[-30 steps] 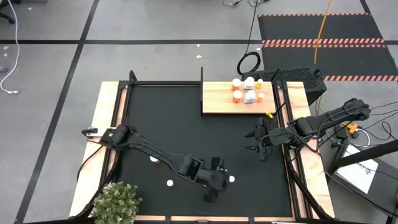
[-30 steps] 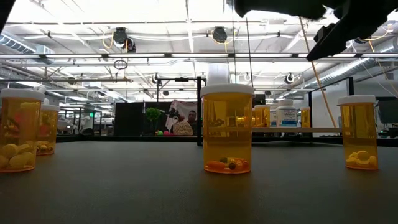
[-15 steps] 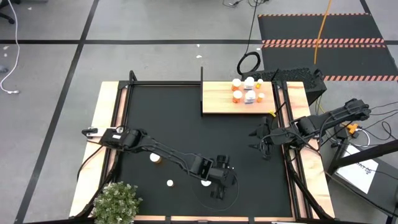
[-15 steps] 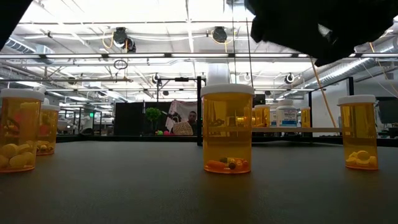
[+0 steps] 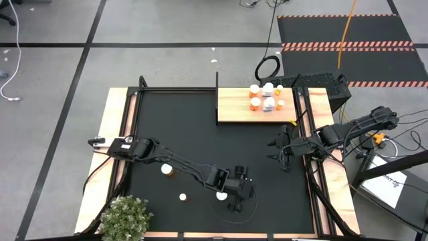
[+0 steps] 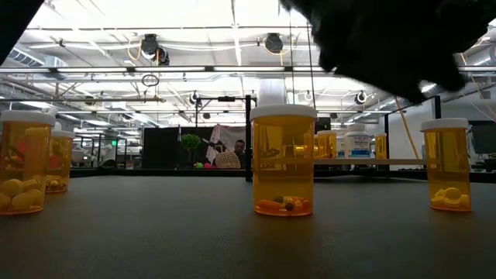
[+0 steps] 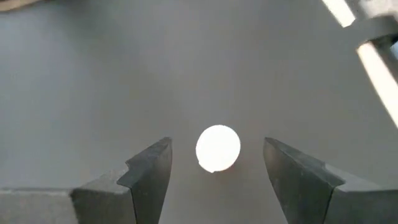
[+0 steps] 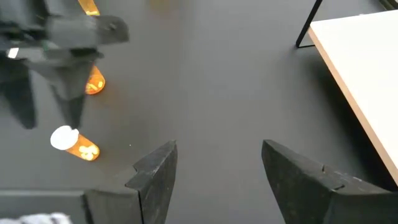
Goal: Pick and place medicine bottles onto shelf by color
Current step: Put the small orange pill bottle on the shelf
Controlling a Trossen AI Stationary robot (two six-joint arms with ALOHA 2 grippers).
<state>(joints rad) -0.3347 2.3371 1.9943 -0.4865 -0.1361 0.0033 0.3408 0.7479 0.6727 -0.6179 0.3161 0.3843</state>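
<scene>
Left gripper (image 5: 235, 199) over the black mat (image 5: 200, 127) at about 6 o'clock on the table, fingers spread and empty. In its wrist view the white cap of a bottle (image 7: 217, 148) shows between the two fingers (image 7: 149, 171), no contact visible.

Right gripper (image 5: 281, 151) hangs near the mat's 3 o'clock edge, jaws apart, nothing held.

Loose bottles on the mat: one at 8 o'clock (image 5: 167, 170), one at 7 o'clock (image 5: 182, 197), one just beside the left gripper (image 5: 221, 196).

Wooden shelf (image 5: 234, 107) lies at 1 o'clock, with a cluster of bottles (image 5: 266, 97) at its right end, orange and white together.

Potted plant (image 5: 125, 217) at the 7 o'clock corner.
</scene>
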